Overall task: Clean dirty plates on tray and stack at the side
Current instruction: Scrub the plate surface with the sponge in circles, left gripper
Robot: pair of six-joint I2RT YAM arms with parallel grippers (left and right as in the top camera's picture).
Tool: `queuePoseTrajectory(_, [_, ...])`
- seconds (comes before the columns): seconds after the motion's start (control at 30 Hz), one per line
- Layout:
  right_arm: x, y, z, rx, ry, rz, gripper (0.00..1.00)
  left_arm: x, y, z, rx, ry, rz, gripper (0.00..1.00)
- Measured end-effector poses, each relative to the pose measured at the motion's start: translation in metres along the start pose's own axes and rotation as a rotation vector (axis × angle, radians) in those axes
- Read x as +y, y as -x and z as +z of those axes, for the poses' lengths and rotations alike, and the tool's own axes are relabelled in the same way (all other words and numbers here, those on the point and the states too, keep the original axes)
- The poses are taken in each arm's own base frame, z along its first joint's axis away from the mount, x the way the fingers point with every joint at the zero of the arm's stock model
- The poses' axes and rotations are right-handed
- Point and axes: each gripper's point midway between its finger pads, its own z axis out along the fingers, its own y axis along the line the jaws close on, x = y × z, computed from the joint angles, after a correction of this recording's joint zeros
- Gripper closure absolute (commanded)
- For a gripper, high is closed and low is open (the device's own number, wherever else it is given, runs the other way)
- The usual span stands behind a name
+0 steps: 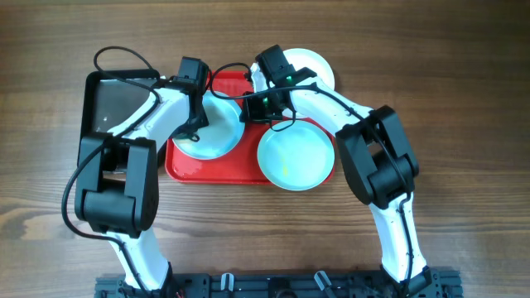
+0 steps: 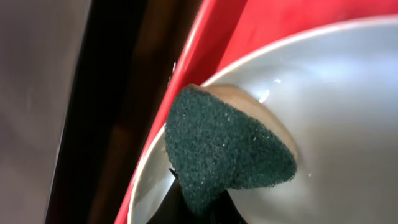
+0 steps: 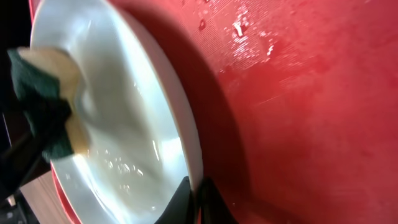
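A pale aqua plate (image 1: 214,132) lies on the left half of the red tray (image 1: 217,170). My left gripper (image 1: 195,124) is shut on a green and tan sponge (image 2: 227,146) that presses on this plate's inside (image 2: 336,93) near its rim. My right gripper (image 1: 252,106) is shut on the same plate's rim (image 3: 180,137), the fingers pinching its edge. A second aqua plate (image 1: 296,155) rests on the tray's right edge. A cream-white plate (image 1: 319,66) lies over the tray's back right part, jutting past its back edge, partly hidden by the right arm.
A smaller black tray (image 1: 112,103) sits left of the red tray. Water drops speckle the red tray floor (image 3: 249,31). Both arm bases stand at the table's near edge.
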Motion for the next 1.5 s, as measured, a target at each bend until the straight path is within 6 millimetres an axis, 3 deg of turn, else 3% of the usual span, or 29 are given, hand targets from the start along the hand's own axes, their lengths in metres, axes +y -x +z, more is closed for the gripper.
queuePoseTrajectory(0.2, [-0.003,0.001,-0.001,-0.004,-0.004,0.023,0.96,-0.019,0.021,0.003,-0.081,-0.088,0.005,0.96])
queuePoseTrajectory(0.37, [-0.007,0.003,-0.003,-0.008,-0.009,0.031,0.96,-0.065,0.023,-0.006,-0.071,-0.345,0.109,0.96])
queuePoseTrajectory(0.47, [-0.007,0.003,-0.003,-0.009,-0.010,0.031,0.96,-0.090,0.011,-0.017,-0.022,-0.499,0.165,0.96])
queuePoseTrajectory(0.67, [-0.007,0.003,-0.003,-0.008,-0.009,0.027,0.96,-0.117,-0.022,-0.033,0.114,-0.701,0.237,0.96])
queuePoseTrajectory(0.83, [-0.006,0.001,-0.003,0.001,-0.010,0.025,0.96,-0.120,-0.057,-0.045,0.264,-0.800,0.293,0.96])
queuePoseTrajectory(1.0, [-0.005,-0.003,-0.001,0.012,-0.007,0.014,0.96,-0.117,-0.072,-0.050,0.323,-0.823,0.331,0.96])
queuePoseTrajectory(1.2, [-0.006,0.001,-0.002,-0.001,-0.007,0.008,0.96,-0.117,-0.052,-0.039,0.222,-0.779,0.328,0.96])
queuePoseTrajectory(1.33, [-0.006,0.001,-0.002,-0.003,-0.006,0.008,0.96,-0.118,-0.017,-0.028,0.071,-0.696,0.271,0.96])
queuePoseTrajectory(1.5, [-0.006,0.001,-0.002,-0.003,-0.006,0.007,0.96,-0.094,0.020,-0.012,-0.068,-0.489,0.153,0.96])
